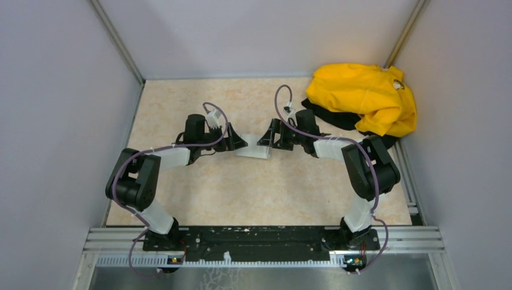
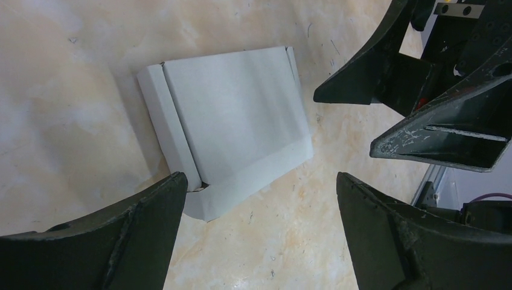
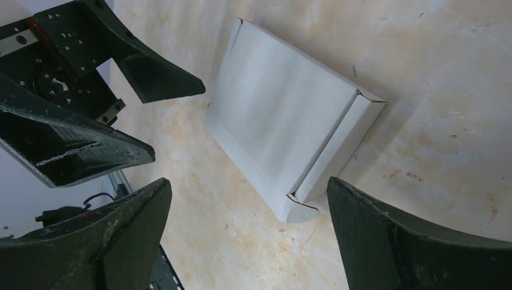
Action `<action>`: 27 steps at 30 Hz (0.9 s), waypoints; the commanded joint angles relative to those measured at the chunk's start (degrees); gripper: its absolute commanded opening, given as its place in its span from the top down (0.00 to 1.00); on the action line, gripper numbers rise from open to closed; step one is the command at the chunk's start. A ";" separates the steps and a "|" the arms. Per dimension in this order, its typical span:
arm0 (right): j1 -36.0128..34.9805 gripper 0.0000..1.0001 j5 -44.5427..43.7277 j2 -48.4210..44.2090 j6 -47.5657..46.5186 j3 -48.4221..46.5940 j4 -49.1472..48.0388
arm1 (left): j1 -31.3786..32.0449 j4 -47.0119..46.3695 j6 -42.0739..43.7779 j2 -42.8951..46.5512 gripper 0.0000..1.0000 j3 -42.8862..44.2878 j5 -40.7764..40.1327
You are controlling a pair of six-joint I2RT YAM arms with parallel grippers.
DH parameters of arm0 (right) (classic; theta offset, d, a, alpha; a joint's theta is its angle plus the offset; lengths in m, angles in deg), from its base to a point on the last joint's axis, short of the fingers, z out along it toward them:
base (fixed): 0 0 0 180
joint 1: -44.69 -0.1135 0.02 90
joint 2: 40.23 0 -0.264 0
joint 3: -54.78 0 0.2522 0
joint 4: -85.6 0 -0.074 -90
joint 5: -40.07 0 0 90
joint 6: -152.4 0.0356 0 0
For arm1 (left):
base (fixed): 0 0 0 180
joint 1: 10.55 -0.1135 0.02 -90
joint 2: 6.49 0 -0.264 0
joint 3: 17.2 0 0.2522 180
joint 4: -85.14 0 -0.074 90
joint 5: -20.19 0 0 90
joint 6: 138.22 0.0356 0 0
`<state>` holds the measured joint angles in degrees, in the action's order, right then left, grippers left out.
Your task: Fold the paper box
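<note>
The paper box (image 2: 232, 121) is laid flat on the beige marbled table (image 1: 205, 193) as a closed rectangular form with narrow edge flaps. It is positioned at mid-table, between the left gripper (image 1: 234, 142) and the right gripper (image 1: 269, 140). Both grippers are held low just beside it, fingers spread wide, nothing clamped. The table is enclosed by pale grey walls (image 1: 60, 90). A yellow garment (image 1: 362, 96) is heaped over dark cloth (image 1: 338, 119) in the far right corner.
</note>
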<state>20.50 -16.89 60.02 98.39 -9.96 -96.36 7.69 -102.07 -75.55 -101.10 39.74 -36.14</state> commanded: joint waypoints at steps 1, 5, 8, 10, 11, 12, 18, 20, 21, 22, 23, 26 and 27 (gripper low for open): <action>-1.39 0.01 -0.11 0.40 0.73 -0.08 -4.25 | 0.73 -0.83 1.16 -0.21 0.01 -0.96 0.23; -2.36 0.01 -0.34 0.98 1.56 0.26 -5.30 | 1.07 -0.98 1.22 -0.15 0.01 -1.59 0.19; -2.78 0.01 -0.60 1.19 1.64 0.42 -5.68 | 1.23 -0.91 1.23 0.10 0.01 -2.16 -0.06; -2.88 0.01 -0.70 1.33 1.81 0.47 -5.91 | 1.27 -0.83 1.39 0.29 0.01 -2.48 -0.41; -2.91 0.01 -0.70 1.42 1.81 0.46 -5.93 | 1.27 -0.90 1.47 0.35 0.01 -2.63 -0.47; -2.89 0.01 -0.69 1.46 1.81 0.49 -6.04 | 1.27 -0.93 1.53 0.31 0.01 -2.66 -0.53; -2.90 0.01 -0.83 1.68 1.60 0.25 -5.83 | 1.21 -1.94 1.92 0.45 0.01 -2.75 -0.87; -2.90 0.01 -0.95 1.58 1.33 -0.05 -5.41 | 1.27 -1.97 2.17 1.17 0.01 -2.56 -0.89; -2.89 0.01 -1.10 1.52 1.02 -0.27 -5.05 | 1.27 -1.92 2.27 1.55 0.01 -2.53 -0.98; -2.93 0.01 -1.27 1.41 0.71 -0.52 -4.56 | 1.27 -1.93 2.43 1.96 0.01 -2.46 -1.16; -2.89 0.01 -1.45 1.42 0.48 -0.86 -4.09 | 1.27 -1.88 2.50 2.35 0.01 -2.47 -1.37; -2.78 0.01 -1.83 1.61 -0.04 -1.58 -3.39 | 1.24 -1.65 2.81 2.31 0.01 -1.96 -1.78; -2.73 0.01 -1.96 1.69 -0.10 -1.71 -3.29 | 1.22 -1.62 2.89 2.09 0.01 -1.73 -1.80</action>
<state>17.95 -18.03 60.78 99.70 -9.96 -98.70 8.69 -102.11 -74.19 -100.40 37.54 -37.47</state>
